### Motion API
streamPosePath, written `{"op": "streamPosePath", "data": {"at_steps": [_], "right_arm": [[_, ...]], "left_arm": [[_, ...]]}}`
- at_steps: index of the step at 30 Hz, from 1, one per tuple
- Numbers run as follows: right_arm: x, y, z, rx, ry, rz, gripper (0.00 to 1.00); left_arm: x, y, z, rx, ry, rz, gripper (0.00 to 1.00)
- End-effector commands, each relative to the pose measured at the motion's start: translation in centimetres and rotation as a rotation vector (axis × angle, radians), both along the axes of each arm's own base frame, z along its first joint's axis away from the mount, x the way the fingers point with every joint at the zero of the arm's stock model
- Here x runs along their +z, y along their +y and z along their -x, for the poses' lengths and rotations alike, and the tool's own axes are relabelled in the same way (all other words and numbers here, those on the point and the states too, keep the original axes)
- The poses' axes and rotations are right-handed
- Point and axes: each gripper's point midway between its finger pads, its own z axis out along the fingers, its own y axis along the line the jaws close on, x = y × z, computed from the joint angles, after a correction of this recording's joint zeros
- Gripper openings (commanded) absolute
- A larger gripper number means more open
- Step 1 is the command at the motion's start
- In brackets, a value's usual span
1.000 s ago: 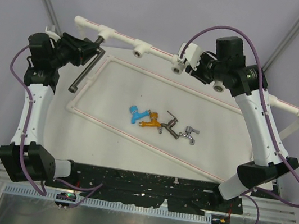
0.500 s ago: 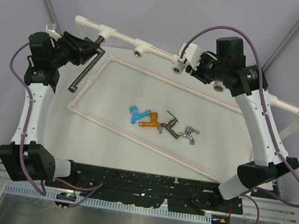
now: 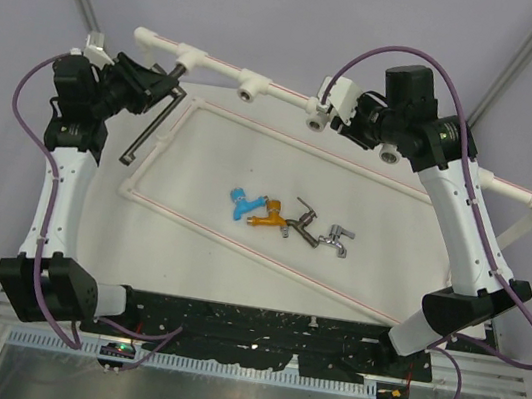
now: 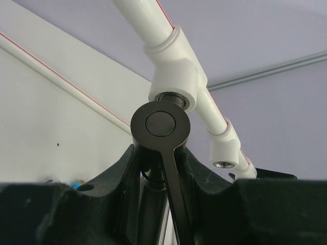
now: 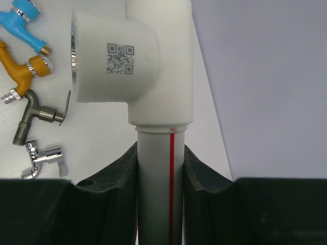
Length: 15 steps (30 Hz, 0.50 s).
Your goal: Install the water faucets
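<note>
white plastic makes the landmark here: the white pipe frame (image 3: 217, 63), which runs along the far side of the table (image 3: 383, 228). at the left end of this frame, the left gripper (image 3: 161, 94) is pinching the large dark-grey faucet (image 3: 152, 126). in the left wrist view the two fingers (image 4: 120, 178) press on the faucet's body from both sides, just under its round dark cap (image 4: 160, 124). the threaded end of this faucet sits in the mouth of a metal-lined socket (image 4: 171, 98) of the frame, and its long straight arm points away from the frame, toward the near side of the table.

in front of the middle of the frame, well apart from it, the four small faucets lie on the table in a short row. from left to right: the blue faucet (image 3: 238, 202), the orange faucet (image 3: 265, 219), the dark metal faucet (image 3: 301, 223) and the chrome faucet (image 3: 338, 239). the blue and the orange touch, the dark metal one is just beside the orange, and the chrome one lies a little apart. no gripper is near them.

on the right part of the frame, the right gripper (image 3: 345, 114) is pressed together on the pipe itself. the right wrist view shows the fingers (image 5: 196, 168) on both sides of the white tube with the red line, just below a tee (image 5: 133, 61) with a printed square code.
</note>
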Motion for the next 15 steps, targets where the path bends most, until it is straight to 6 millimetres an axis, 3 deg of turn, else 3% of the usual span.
{"op": "streamPosePath", "data": {"at_steps": [1,15], "right_arm": [[-0.17,1.11,3.32,0.121,0.064,-0.034,0.05],[0.01,1.08,3.55,0.127,0.056,-0.036,0.05]], "left_arm": [[3.02,0.31,-0.81,0.032,-0.199,-0.188,0.00],[2.31,-0.22,-1.21,0.032,-0.366,-0.536,0.00]]}}
